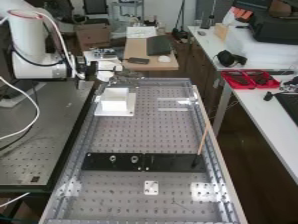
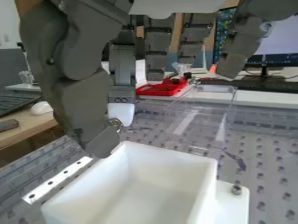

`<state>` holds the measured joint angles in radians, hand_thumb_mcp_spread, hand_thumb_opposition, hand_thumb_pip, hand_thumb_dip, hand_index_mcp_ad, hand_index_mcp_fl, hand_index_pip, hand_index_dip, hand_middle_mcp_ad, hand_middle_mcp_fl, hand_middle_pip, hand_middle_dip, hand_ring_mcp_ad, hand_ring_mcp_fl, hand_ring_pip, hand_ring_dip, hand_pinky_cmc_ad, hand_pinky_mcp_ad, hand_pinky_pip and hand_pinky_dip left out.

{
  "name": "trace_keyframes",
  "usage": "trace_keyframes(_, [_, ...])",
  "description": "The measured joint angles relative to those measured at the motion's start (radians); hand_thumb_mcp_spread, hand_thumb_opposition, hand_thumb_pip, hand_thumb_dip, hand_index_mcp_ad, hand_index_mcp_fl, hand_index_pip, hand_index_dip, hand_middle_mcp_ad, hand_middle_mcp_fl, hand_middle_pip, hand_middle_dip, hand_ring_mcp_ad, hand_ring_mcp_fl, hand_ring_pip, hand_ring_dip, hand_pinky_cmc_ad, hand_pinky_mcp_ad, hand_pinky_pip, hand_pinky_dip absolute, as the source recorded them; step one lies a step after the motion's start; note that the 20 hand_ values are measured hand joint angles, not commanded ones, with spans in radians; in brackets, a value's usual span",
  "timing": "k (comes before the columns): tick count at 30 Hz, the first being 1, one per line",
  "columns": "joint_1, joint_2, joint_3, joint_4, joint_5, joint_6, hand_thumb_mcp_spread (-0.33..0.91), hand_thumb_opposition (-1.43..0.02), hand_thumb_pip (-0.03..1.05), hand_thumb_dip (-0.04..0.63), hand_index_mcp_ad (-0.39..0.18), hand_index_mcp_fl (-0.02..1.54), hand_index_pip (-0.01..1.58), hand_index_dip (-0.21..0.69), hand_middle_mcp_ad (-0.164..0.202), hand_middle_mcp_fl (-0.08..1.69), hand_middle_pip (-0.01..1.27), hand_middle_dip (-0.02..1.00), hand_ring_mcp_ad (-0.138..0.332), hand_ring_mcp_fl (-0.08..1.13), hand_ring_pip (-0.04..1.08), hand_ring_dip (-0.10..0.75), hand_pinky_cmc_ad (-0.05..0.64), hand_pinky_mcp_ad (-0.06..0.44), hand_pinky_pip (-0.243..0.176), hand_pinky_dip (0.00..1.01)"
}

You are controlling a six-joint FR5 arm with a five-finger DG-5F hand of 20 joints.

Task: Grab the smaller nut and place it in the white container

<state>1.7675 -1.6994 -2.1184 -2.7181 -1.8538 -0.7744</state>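
1. Hand (image 2: 80,105) is nearly closed: thumb curled in, its tip meeting a white fingertip (image 2: 122,112), with a small metal nut (image 2: 116,123) pinched between. You can't read its size against the others, but I'd take it as the smaller one.
2. White container (image 1: 115,100) sits at 11 o'clock on the perforated surface (image 1: 126,132), high view clock. Hand is just off its 12 to 1 o'clock side.
3. Nut looks close to one corner of the rim, not clearly over the opening. Shift the hand toward 6 to 7 o'clock until it's well inside all four walls.
4. Keep thumb pressure constant while you shift. It's an edge grip; a twist could spit the nut out.
5. Lower only enough to shorten the drop. Watch the thumb and the other fingers against the walls; a knock could skid the container.
6. Open the thumb slowly, straight away from the fingertip. Check the nut doesn't cling to it.
7. Lift straight up before going sideways. Leave the two metal pieces on the black bar (image 1: 173,162) at 6 o'clock alone.
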Motion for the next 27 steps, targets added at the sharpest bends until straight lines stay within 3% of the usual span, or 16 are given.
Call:
trace_keyframes(18, [0.024,-0.068,0.021,0.010,0.031,0.031,0.50,-0.94,0.58,0.316,-0.091,0.28,1.52,0.332,0.028,0.20,0.13,0.22,0.084,0.01,0.10,0.087,0.333,0.265,0.021,0.21])
trace_keyframes(24, [0.015,-0.067,0.026,-0.016,0.030,0.030,0.50,-0.93,0.59,0.316,-0.098,0.22,1.51,0.332,0.024,0.20,0.13,0.22,0.084,0.01,0.10,0.087,0.333,0.265,0.021,0.21])
trace_keyframes(27, [0.005,-0.065,0.031,-0.041,0.030,0.025,0.49,-0.90,0.65,0.316,-0.101,0.10,1.48,0.333,0.028,0.18,0.13,0.22,0.084,0.01,0.10,0.087,0.333,0.265,0.017,0.24])
